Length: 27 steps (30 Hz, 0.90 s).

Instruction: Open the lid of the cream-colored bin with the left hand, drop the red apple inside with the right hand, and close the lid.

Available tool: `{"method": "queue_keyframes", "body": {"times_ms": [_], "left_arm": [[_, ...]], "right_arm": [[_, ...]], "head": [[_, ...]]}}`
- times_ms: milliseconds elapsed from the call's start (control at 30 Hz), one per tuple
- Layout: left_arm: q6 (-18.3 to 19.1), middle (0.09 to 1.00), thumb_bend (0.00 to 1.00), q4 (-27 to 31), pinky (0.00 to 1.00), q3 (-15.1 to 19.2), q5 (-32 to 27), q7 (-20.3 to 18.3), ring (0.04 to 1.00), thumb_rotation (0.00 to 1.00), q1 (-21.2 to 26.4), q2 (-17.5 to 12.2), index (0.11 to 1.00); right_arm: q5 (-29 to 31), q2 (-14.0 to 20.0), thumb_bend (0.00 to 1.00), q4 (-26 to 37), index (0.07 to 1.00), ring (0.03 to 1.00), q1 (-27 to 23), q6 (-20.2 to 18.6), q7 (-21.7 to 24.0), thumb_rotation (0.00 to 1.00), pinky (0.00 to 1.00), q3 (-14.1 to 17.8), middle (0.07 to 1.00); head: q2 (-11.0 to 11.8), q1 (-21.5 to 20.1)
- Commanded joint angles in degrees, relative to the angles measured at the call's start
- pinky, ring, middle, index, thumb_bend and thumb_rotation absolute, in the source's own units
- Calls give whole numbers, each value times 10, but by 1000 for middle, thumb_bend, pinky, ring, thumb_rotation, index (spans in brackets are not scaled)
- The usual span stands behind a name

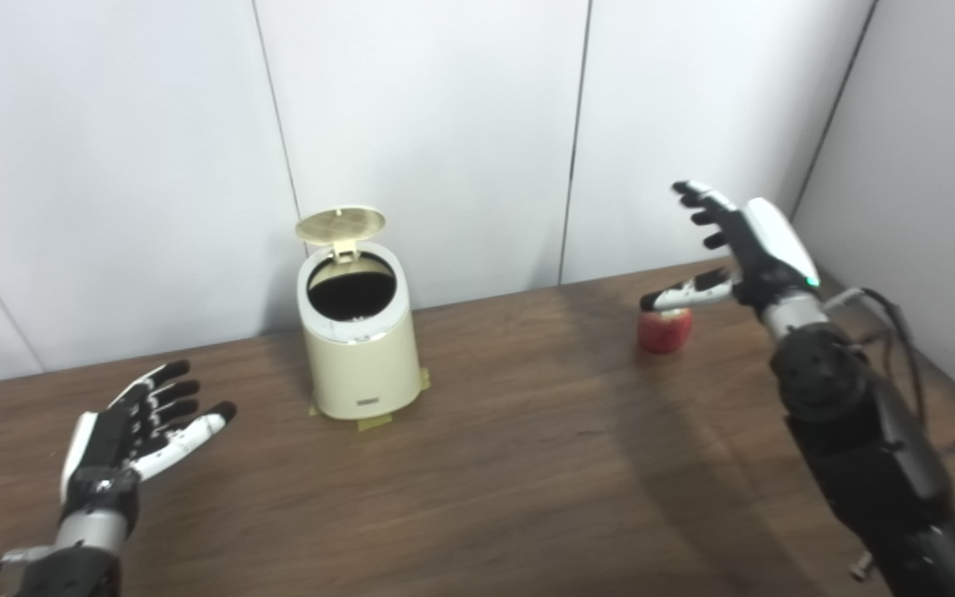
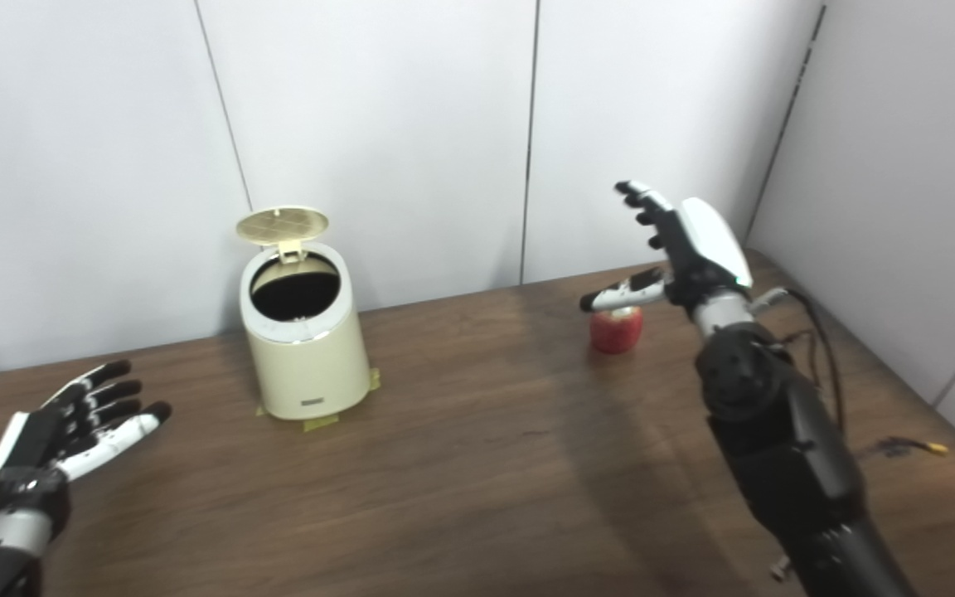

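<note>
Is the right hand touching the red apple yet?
Cannot tell. In both eye views the right hand is open above the red apple; its thumb overlaps the apple's top, and neither view shows a gap or contact plainly.

The cream-colored bin (image 1: 359, 344) stood upright a little left of the table's middle, round and a bit tapered, with its lid (image 1: 341, 224) flipped up on the back hinge so you could see the dark inside. The red apple (image 1: 665, 330) sat well off to its right, near the back edge.

The right hand's thumb (image 1: 681, 294) hides the red apple's (image 1: 665, 332) top.
</note>
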<state>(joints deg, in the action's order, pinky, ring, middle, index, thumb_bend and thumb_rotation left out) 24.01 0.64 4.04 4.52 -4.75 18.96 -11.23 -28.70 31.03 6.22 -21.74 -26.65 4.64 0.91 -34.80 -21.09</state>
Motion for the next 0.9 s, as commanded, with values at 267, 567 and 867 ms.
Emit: {"method": "queue_keyframes", "body": {"times_ms": [267, 567, 867], "left_arm": [[9, 820, 715, 40, 818, -3, 3, -13, 820, 189, 13, -42, 858], [23, 828, 717, 60, 800, 9, -12, -20, 821, 169, 9, -47, 863], [29, 824, 681, 72, 741, 16, -11, -22, 801, 124, 5, -47, 869]], "right_arm": [[-90, 18, 931, -116, 867, 887, -104, -3, 68, 97, 730, -19, 887], [-95, 29, 929, -205, 861, 919, -144, 4, 58, 65, 787, -61, 899], [-119, 38, 918, -257, 862, 925, -165, -2, 71, 108, 772, -94, 901]], "head": [[-3, -12], [-2, -13], [-5, -20]]}}
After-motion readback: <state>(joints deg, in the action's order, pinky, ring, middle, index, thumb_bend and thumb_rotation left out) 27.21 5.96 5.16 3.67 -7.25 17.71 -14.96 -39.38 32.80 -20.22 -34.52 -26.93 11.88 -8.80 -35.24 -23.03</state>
